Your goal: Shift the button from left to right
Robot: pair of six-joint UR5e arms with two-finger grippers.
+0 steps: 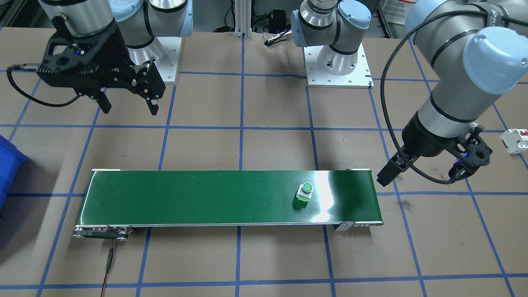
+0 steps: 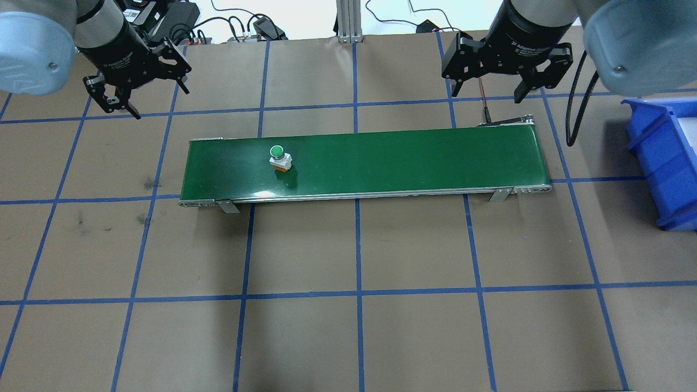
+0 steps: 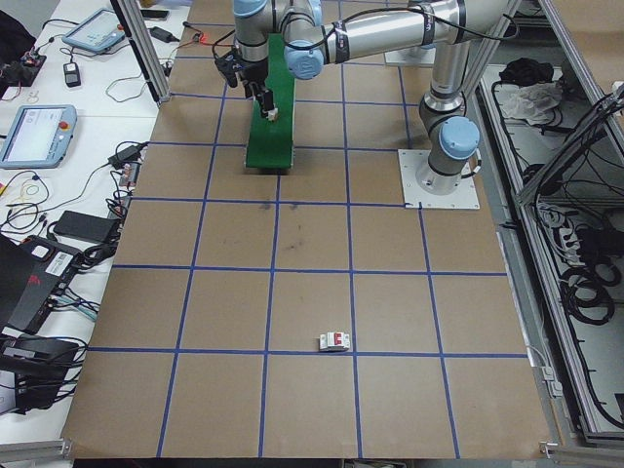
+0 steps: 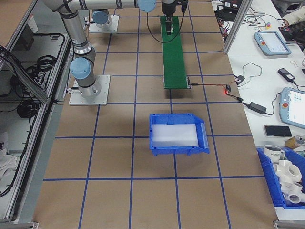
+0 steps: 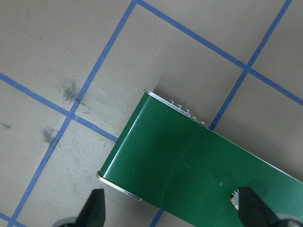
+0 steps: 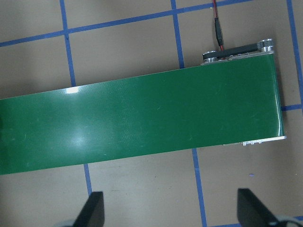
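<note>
Fingers (image 2: 134, 92) L & R (image 2: 486, 81) apart, "2F Adaptive" wrist label; button (image 2: 280, 159) on belt (image 2: 381, 163).

Glossy green belt (image 1: 206, 196), matt brown tabletop (image 1: 272, 255)

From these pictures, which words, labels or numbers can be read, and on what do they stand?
None can be read for sure.
Right gripper: white print on its black collar, too blurred to read.
Left gripper: the same kind of print, blurred.
Button: no text shows.
Breaker: red mark only.
</note>
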